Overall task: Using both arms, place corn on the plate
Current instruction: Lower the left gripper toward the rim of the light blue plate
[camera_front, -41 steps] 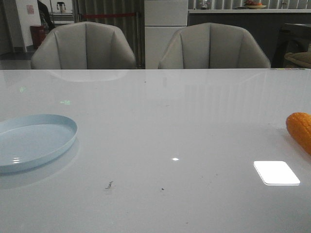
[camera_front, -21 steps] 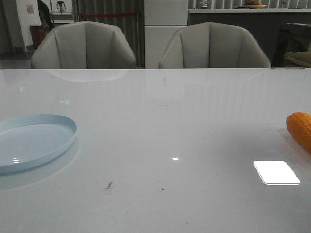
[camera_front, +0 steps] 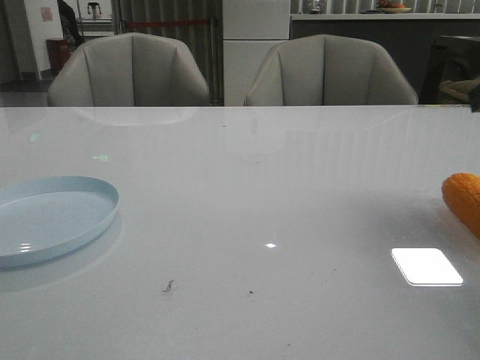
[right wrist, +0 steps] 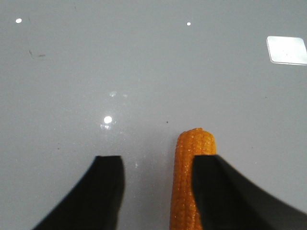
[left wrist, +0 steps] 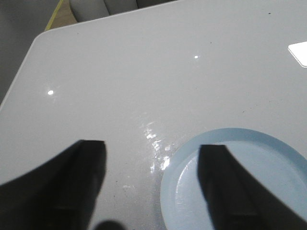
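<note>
Both pairs of jaws stand spread with nothing between them. The right gripper [right wrist: 156,191] hangs over the corn [right wrist: 193,179], an orange cob with close rows of small bumpy kernels and a blunt, slightly rounded end. The cob lies lengthwise along the gap between the two dark fingers, off centre, appearing close to the inner edge of one finger [right wrist: 230,196] and well clear of the other. That finger does not touch the cob. Only the end that points away from the wrist shows; the rest runs out of the wrist picture. In the front view the corn [camera_front: 463,201] sits at the right margin of the table [camera_front: 255,187], again cut off, so its full length is not seen.

The left gripper [left wrist: 151,184] hovers by the plate [left wrist: 240,184], a smooth pale-blue round dish with a low raised rim. One finger [left wrist: 218,187] hangs over the plate's inner face near the rim; the other finger [left wrist: 79,182] is over bare table beside it. Part of the plate is covered by that finger and part leaves the picture. In the front view the plate [camera_front: 45,217] lies at the left side of the table, its left portion cropped, well apart from the corn. Only a small dark part of the right gripper appears in the front view, at the right edge.

The table is glossy grey-white, with bright lamp reflections and a few small dark specks. Two grey chairs [camera_front: 127,71] stand behind its far edge.
</note>
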Robot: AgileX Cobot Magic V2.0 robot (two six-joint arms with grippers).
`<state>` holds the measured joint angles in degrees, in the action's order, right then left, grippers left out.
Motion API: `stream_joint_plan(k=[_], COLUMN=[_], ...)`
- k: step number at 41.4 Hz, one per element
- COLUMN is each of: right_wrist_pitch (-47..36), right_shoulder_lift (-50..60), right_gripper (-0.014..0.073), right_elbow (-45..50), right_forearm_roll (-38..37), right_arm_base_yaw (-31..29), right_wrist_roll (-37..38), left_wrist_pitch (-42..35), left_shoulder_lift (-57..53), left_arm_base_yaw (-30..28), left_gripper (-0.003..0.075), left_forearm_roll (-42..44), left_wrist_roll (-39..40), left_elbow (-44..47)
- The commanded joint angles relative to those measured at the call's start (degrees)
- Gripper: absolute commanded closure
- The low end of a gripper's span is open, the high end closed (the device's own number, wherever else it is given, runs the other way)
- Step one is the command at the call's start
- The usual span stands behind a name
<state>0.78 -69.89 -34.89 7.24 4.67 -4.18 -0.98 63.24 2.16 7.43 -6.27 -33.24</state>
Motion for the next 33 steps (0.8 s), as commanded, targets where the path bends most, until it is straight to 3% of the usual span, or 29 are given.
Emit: stream_joint_plan(k=[1, 9, 13, 23, 33], right_wrist_pitch=[-4.4, -6.6, -0.3, 12.2, 17.4], right_shoulder_lift=[0.4, 0.0, 0.0, -0.2, -1.6], right_gripper=[-0.0036, -0.0009, -0.0009, -0.0009, -0.0009], right_elbow=[-2.2, -2.2, -3.3, -7.4, -10.3], right_forearm_roll=[-0.6, -0.6, 1.2, 4.0, 4.1], right_arm_base_yaw=[-0.5, -0.5, -0.5, -0.5, -0.5], right_wrist_roll=[-0.2, -0.2, -0.2, 0.2, 0.6], left_wrist_pitch=[-6.7, -6.9, -4.4, 13.4, 30.4], left_shoulder_lift=[0.9, 7.1, 11.3, 22.4, 34.4], left_arm_base_yaw=[0.4, 0.2, -1.4, -4.2, -4.2], left_gripper=[0.0089, 0.009, 0.009, 0.0093, 0.018], left_forearm_roll=[-0.1, -5.8, -15.1, -18.3, -18.3], left_wrist_roll=[0.5, 0.5, 0.5, 0.5, 0.5], left_elbow=[-2.1, -2.1, -3.4, -14.9, -31.2])
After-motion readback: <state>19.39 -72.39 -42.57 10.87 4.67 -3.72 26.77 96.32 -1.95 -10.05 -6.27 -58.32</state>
